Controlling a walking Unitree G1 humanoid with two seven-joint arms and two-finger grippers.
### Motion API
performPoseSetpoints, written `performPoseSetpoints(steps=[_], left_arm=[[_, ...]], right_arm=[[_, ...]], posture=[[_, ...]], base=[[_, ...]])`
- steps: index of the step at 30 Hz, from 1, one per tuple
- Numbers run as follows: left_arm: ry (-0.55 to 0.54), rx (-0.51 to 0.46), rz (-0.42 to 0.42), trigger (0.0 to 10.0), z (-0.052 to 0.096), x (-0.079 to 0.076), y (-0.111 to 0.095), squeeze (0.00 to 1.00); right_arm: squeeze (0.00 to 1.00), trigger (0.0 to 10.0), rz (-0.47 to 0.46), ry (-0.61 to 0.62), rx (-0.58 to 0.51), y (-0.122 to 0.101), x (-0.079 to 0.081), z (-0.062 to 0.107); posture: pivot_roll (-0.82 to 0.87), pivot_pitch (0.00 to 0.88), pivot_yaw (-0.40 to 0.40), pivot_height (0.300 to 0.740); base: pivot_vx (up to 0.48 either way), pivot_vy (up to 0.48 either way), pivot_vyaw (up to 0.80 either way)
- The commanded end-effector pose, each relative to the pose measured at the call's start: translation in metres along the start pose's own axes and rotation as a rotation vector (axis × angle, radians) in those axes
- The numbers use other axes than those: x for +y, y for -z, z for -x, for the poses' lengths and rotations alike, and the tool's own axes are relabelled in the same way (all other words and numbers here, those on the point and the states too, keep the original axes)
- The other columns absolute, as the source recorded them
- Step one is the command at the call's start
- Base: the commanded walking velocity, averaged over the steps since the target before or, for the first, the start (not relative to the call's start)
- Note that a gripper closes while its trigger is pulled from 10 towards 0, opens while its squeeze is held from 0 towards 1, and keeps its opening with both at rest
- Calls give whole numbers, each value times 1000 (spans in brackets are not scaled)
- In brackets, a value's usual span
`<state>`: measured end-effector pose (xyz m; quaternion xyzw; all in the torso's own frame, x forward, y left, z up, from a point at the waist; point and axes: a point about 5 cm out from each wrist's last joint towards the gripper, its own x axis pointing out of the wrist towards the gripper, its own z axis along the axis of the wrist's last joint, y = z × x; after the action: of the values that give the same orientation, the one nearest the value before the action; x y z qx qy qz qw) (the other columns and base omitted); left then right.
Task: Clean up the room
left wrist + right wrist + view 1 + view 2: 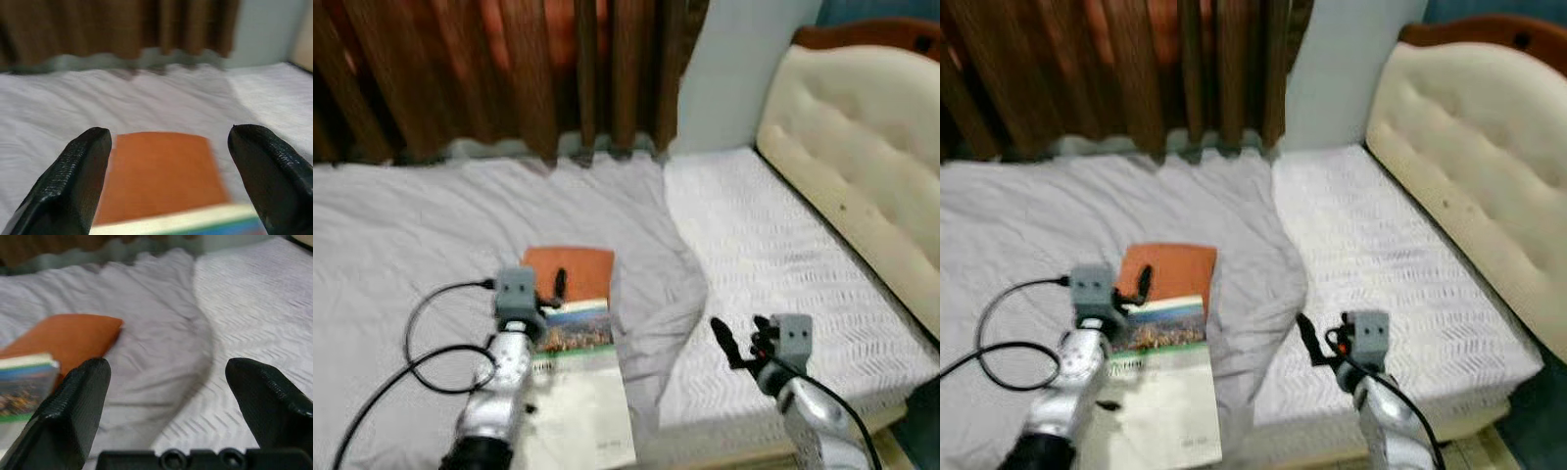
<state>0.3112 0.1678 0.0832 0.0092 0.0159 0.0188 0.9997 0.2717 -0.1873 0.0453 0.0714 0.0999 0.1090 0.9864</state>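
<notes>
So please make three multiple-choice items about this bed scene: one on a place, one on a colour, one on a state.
1. Where does the orange cushion lie?
A. on the grey sheet
B. on the headboard
C. on the floor

2. What colour is the curtain?
A. blue
B. brown
C. white

3. How is the left claw?
A. shut on the cushion
B. shut on a cable
C. open

Answers:
1. A, the head views show it flat on the sheet, partly under a pictured booklet.
2. B, brown folds hang behind the bed.
3. C, the left wrist view shows its fingers wide apart over the cushion.
</notes>
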Motion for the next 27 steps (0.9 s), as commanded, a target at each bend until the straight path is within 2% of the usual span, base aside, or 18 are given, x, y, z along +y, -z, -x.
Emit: performPoseSetpoints(steps=[1,2,3,4,5,7,8,11,12,14,16,22,23,27], left_arm=[[-46,41,6,10000,2,10,7,0],[-89,82,24,10000,-1,22,13,0],[-89,82,24,10000,-1,22,13,0],[-163,109,53,10000,-6,46,17,0],[-163,109,53,10000,-6,46,17,0],[-200,41,81,10000,-4,60,7,0],[-200,41,81,10000,-4,60,7,0],[-258,-55,125,10000,11,73,-6,0],[-258,-55,125,10000,11,73,-6,0],[-319,-62,149,10000,29,77,-3,0],[-348,-64,162,10000,38,79,0,0],[-336,-47,193,10000,43,73,7,0],[-349,-4,262,10000,50,68,19,0],[-341,24,320,10000,55,63,22,0]], right_arm=[[0,10000,-22,-30,11,2,7,1],[0,10000,-18,-36,25,3,5,8],[0,10000,-18,-36,25,3,5,8],[0,10000,6,-60,66,4,2,23],[0,10000,6,-60,66,4,2,23],[0,10000,20,-78,88,1,0,34],[0,10000,20,-78,88,1,0,34],[0,10000,25,-96,111,-1,1,41],[0,10000,25,-96,111,-1,1,41],[0,10000,30,-120,131,0,5,43],[0,10000,29,-130,146,0,7,46],[0,10000,25,-133,169,2,7,48],[0,10000,21,-147,184,3,10,48],[0,10000,17,-155,192,3,12,48]], posture=[[51,109,-67,740],[25,181,-93,740],[25,181,-93,740],[-36,251,-130,740],[-36,251,-130,740],[-52,273,-146,740],[-52,273,-146,740],[-60,308,-183,740],[-60,308,-183,740],[-54,320,-194,740],[-49,320,-196,740],[-37,326,-203,740],[-36,333,-209,740],[-25,339,-208,740]], base=[[0,0,0],[0,0,0],[0,0,0],[0,0,0],[0,0,0],[0,0,0],[0,0,0],[0,0,0],[0,0,0],[0,0,0],[0,0,0],[0,0,0],[0,0,0],[0,0,0]])
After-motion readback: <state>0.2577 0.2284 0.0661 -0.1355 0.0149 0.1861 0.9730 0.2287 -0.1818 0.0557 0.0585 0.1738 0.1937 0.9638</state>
